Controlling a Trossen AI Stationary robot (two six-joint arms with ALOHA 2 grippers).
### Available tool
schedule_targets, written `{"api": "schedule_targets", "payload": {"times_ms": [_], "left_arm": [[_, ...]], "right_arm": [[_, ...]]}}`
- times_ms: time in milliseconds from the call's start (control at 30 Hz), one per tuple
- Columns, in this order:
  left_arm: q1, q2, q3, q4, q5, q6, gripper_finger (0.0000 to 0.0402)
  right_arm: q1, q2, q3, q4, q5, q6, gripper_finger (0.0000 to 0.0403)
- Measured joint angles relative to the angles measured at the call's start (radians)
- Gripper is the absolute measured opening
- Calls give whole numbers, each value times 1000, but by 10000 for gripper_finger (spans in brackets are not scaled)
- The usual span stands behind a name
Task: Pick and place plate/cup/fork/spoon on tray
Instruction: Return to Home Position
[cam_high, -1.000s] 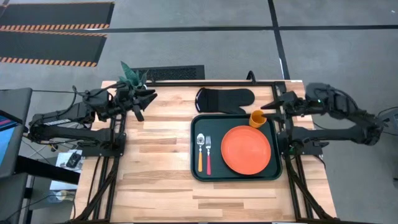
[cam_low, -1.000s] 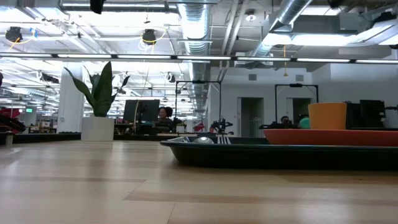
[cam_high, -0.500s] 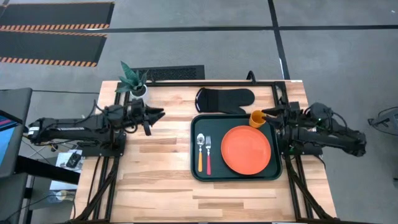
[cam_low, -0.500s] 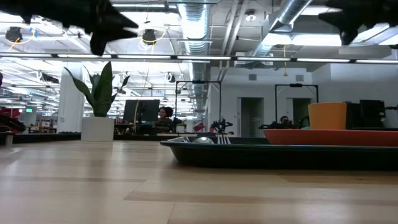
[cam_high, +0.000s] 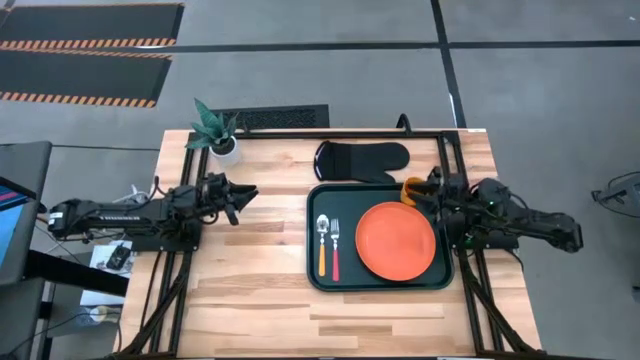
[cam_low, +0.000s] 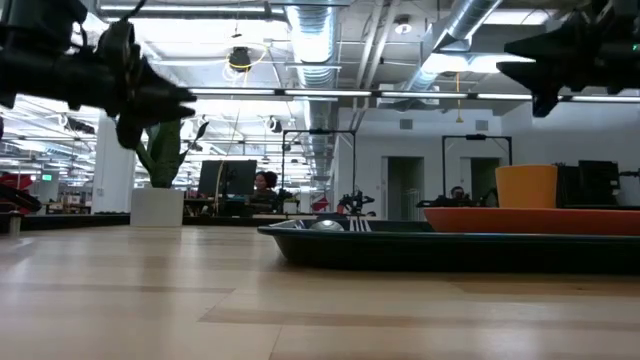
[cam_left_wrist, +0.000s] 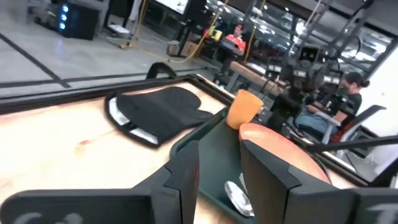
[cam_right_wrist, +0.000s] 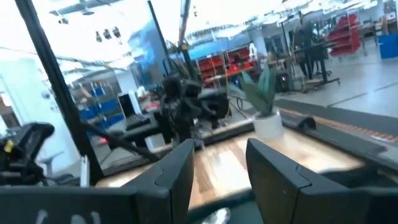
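Note:
The dark tray (cam_high: 315, 270) lies on the right half of the table. On it rest the orange-red plate (cam_high: 396, 241), the orange cup (cam_high: 411, 192) upright at its far right corner, the spoon (cam_high: 322, 245) and the fork (cam_high: 335, 248) side by side at its left. My right gripper (cam_high: 424, 190) is open and empty, above the cup and clear of it, as the low view (cam_low: 535, 62) shows. My left gripper (cam_high: 245, 192) is open and empty over the table's left part, above the wood (cam_low: 150, 95).
A dark oven mitt (cam_high: 362, 160) lies just beyond the tray's far edge. A potted plant in a white pot (cam_high: 218, 130) stands at the far left corner. Bare wood lies left of and in front of the tray.
Both arms have come down and folded lower; the grippers have come into the low view from above. My left gripper has gone from beside the plant toward the table's near edge. My right gripper has sunk to just above the cup. The things on the tray have not moved.

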Motion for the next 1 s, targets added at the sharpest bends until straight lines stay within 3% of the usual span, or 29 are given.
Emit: {"api": "schedule_targets", "payload": {"times_ms": [133,400,567,633,733,867,1000], "left_arm": [[0,-30,-24,-29,-26,-26,103],[0,-33,-25,-50,-38,-35,103],[-10,-57,9,-51,109,-12,103],[-31,-102,19,-42,111,45,103],[-66,-200,20,-133,-25,111,103],[-109,-349,21,-390,-241,124,103],[-138,-390,41,-462,-306,226,103]], "right_arm": [[0,1,-50,80,5,2,171],[-22,5,-50,41,6,0,172],[-19,5,-50,-10,3,0,170],[-19,5,-51,-39,3,0,170],[-19,4,-51,-77,3,0,170],[-19,4,-51,-102,4,0,172],[-19,3,-51,-103,4,0,174]]}}
